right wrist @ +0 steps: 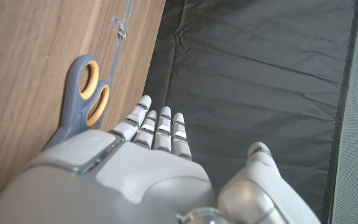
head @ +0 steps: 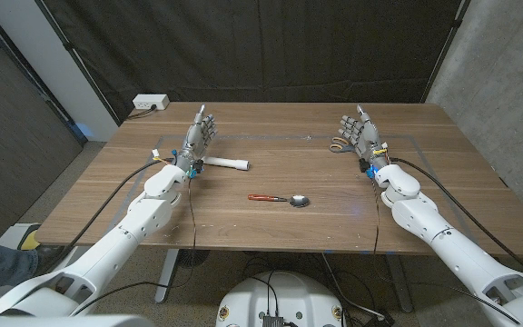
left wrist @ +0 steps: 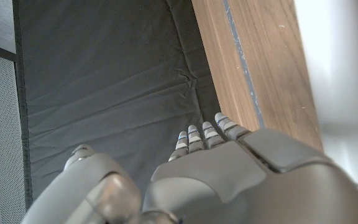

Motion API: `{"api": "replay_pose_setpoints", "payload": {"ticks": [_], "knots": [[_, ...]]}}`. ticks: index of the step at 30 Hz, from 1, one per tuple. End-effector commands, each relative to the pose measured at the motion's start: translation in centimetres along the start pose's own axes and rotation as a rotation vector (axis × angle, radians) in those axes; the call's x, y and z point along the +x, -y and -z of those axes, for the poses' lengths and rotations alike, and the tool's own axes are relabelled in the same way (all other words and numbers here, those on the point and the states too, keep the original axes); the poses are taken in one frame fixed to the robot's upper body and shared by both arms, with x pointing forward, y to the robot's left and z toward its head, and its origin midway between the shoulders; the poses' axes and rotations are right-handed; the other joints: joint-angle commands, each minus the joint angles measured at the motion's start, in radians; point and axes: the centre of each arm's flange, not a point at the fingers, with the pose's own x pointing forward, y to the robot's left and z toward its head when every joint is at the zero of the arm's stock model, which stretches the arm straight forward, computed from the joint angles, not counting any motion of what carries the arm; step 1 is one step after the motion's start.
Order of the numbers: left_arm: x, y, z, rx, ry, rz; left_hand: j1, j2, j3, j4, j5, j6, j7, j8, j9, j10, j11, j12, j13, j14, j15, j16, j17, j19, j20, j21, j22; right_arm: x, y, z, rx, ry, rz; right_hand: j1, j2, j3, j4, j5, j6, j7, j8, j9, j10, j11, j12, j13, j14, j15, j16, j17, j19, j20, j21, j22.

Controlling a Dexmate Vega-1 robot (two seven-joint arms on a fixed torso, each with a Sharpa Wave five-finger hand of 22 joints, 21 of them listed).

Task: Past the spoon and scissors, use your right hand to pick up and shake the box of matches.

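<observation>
- My right hand [head: 360,133] is raised over the far right part of the wooden table [head: 443,195], fingers straight and a little apart, with nothing in it.
- Grey scissors [right wrist: 82,99] with orange-lined handles lie on the table just beside that hand, on its inner side.
- My left hand [head: 198,138] is raised over the far left part, fingers extended, holding nothing.
- A white cylinder [head: 225,164] lies on the table just beside my left hand.
- A spoon [head: 280,199] with a red handle lies near the table's middle, between my arms.
- I cannot find the box of matches anywhere.
</observation>
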Motion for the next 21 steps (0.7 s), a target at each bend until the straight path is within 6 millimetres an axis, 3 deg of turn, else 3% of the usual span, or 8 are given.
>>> {"api": "replay_pose_setpoints", "payload": {"ticks": [1, 10, 21], "knots": [[-0.9, -0.7, -0.7, 0.017, -0.009, 0.027, 0.009, 0.005, 0.003, 0.005, 0.005, 0.005, 0.005, 0.008, 0.002, 0.014, 0.001, 0.007, 0.004, -0.005, 0.003, 0.007, 0.002, 0.004, -0.055, 0.007, 0.003, -1.0, -1.0, -0.6, 0.012, 0.031, -0.006, 0.013, 0.001, 0.005, 0.0, 0.002, 0.009, -0.002, 0.005, 0.005, 0.007, -0.002, 0.004, 0.002, 0.011, 0.001, 0.005, 0.004, 0.01, -0.016, 0.002, 0.003], [-1.4, -0.1, -1.3, 0.035, -0.007, 0.061, 0.017, 0.013, 0.005, 0.003, 0.008, 0.012, 0.006, 0.008, 0.002, 0.022, 0.004, 0.009, 0.004, 0.003, 0.0, 0.008, 0.002, 0.006, -0.053, 0.008, 0.003, -2.4, -0.8, -1.4, -0.003, 0.076, 0.035, 0.028, 0.008, 0.003, -0.009, -0.003, 0.041, -0.017, 0.011, 0.006, 0.057, -0.024, 0.018, 0.002, 0.058, -0.022, 0.014, 0.004, 0.046, -0.024, -0.003, 0.003], [-1.3, 0.5, -1.9, 0.067, 0.008, 0.088, 0.03, 0.025, 0.01, 0.0, 0.01, 0.018, 0.006, 0.009, 0.002, 0.031, 0.005, 0.01, 0.004, 0.012, 0.004, 0.009, 0.002, 0.01, -0.049, 0.009, 0.003, -5.6, -0.1, -3.1, -0.088, 0.119, 0.068, 0.037, 0.013, 0.003, -0.014, -0.004, 0.052, -0.026, 0.012, 0.006, 0.072, -0.025, 0.02, 0.003, 0.072, -0.03, 0.014, 0.003, 0.058, -0.025, -0.006, 0.003]]}}
